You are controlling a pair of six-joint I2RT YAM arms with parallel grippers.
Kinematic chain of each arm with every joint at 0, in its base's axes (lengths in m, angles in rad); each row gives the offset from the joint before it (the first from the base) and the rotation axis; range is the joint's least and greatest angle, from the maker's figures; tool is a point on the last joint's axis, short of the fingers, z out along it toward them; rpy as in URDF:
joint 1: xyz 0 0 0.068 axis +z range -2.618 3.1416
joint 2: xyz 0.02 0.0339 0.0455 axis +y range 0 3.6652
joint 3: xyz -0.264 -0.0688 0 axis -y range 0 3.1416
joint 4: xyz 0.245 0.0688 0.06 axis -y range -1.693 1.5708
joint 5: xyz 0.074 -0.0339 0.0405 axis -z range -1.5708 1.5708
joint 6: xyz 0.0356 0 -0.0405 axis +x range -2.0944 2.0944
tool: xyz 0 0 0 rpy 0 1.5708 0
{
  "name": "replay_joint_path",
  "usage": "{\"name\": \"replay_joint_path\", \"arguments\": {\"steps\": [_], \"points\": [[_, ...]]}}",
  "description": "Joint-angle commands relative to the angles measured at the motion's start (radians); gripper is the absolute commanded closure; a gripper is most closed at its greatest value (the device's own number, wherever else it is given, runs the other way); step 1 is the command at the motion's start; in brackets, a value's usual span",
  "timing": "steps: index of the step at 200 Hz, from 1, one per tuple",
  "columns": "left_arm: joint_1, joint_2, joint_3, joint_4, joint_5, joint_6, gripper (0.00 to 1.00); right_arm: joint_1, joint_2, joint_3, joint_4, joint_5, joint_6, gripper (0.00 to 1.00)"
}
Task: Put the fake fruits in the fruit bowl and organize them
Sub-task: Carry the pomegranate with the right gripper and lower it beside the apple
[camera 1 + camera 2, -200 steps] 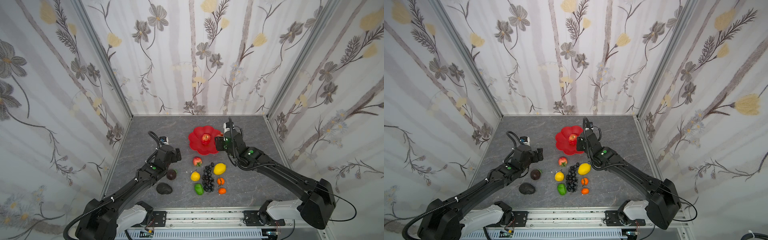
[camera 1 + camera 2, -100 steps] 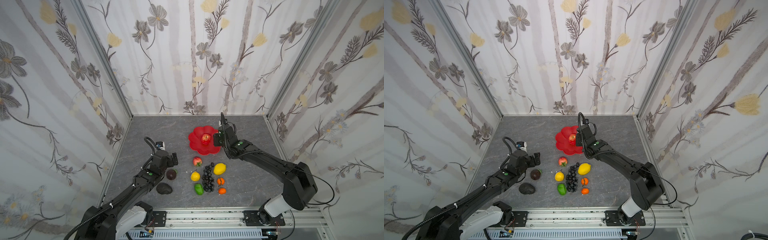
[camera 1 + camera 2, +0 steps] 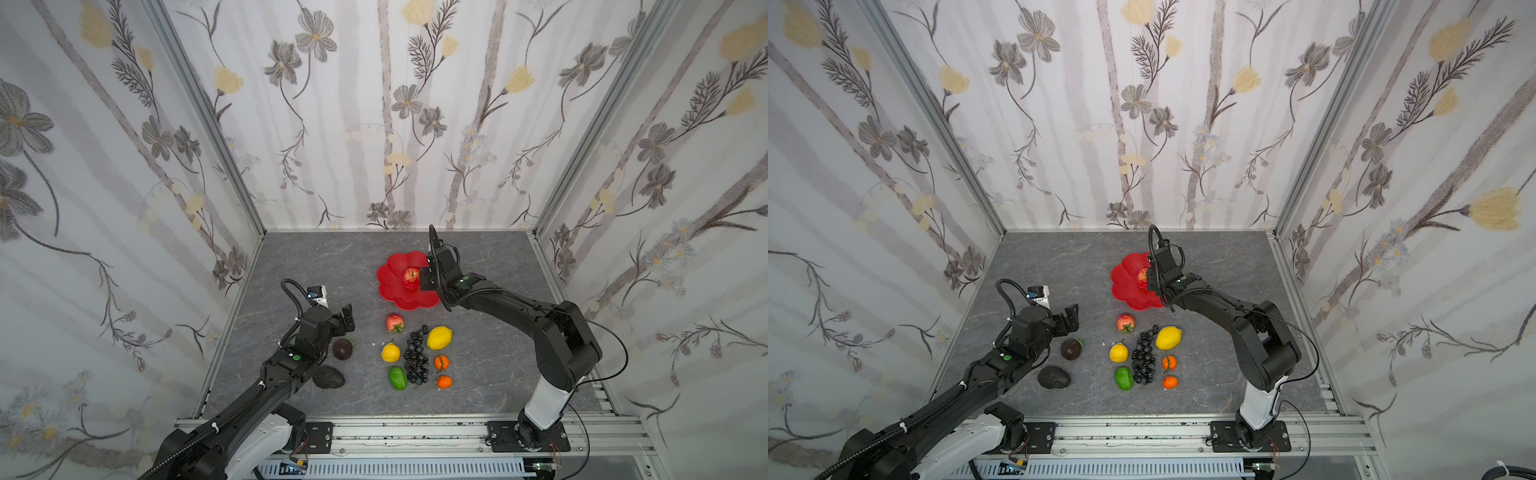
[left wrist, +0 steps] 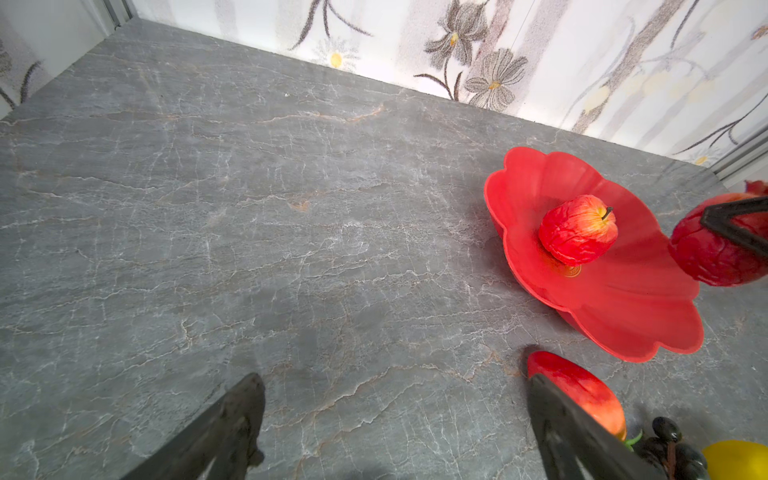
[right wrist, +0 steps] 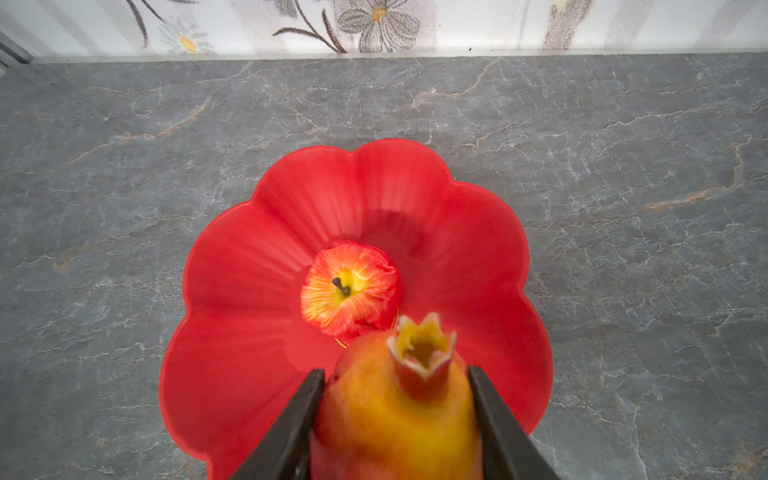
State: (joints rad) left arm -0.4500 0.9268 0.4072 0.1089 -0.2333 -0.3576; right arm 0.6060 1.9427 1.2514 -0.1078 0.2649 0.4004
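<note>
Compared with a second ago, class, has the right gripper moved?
Yes. In a top view the right gripper, gripping a pomegranate, has shifted left over the bowl, closer to the apple at its centre.

The pomegranate (image 5: 374, 415) is running off the right wrist picture's edge, slightly blurred; in both top views the right arm (image 3: 446, 274) is hiding it. The apple (image 4: 577, 228) is covering most of the gold emblem (image 4: 570, 271) in the fruit bowl (image 4: 623, 332). A finger (image 4: 573, 449) of the left gripper (image 4: 392, 384) is masking a red fruit (image 4: 582, 390); the lemon (image 4: 735, 459) is being cropped.
</note>
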Motion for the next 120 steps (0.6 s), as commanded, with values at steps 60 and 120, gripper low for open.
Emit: {"name": "replay_joint_path", "arguments": {"steps": [60, 120], "points": [[0.001, -0.007, -0.015, 0.051, -0.027, 0.012, 0.01, -0.036, 0.083, -0.015, 0.156, -0.045, 0.072, 0.68], [0.001, -0.003, -0.025, 0.072, -0.023, 0.017, 0.01, -0.049, 0.105, -0.033, 0.219, -0.006, 0.115, 0.68]]}}
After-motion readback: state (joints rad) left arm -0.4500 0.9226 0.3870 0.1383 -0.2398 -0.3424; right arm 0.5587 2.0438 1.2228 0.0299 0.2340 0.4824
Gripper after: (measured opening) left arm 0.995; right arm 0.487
